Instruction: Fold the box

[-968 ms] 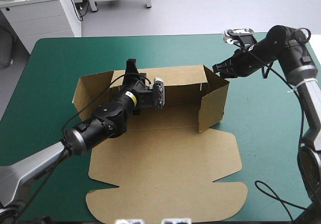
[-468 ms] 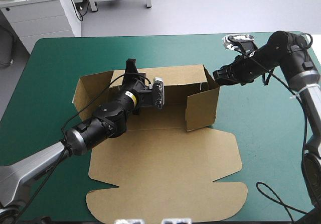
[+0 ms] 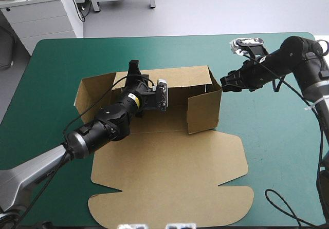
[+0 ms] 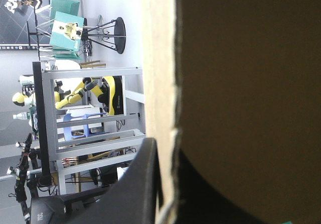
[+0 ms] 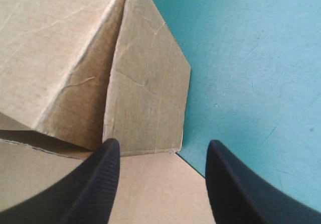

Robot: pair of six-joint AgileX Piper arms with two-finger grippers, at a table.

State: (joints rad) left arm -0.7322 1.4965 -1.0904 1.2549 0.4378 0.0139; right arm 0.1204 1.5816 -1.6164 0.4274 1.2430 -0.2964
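Note:
The brown box (image 3: pixel 169 172) lies mid-table with its lid sheet flat toward the near edge. Its back wall (image 3: pixel 180 80) stands raised. My left gripper (image 3: pixel 134 69) is shut on the top of that wall; in the left wrist view the box's board edge (image 4: pixel 160 83) runs between the left gripper's (image 4: pixel 168 151) black fingers. The right side flap (image 3: pixel 204 111) stands upright, swung inward across the tray. My right gripper (image 3: pixel 224 81) is open just outside the box's right back corner. In the right wrist view this corner (image 5: pixel 120 63) lies ahead of the right gripper (image 5: pixel 163 146), nothing between the fingers.
The box's left side flap (image 3: pixel 95 90) leans outward at the left. Bare teal-green cover (image 3: pixel 272 136) spreads to the right of the box and along the far edge. A white cabinet (image 3: pixel 46 13) stands beyond the far left corner.
The right side flap has swung inward, toward the middle of the box. My right gripper has shifted slightly nearer behind it. The left gripper has kept its hold on the back wall.

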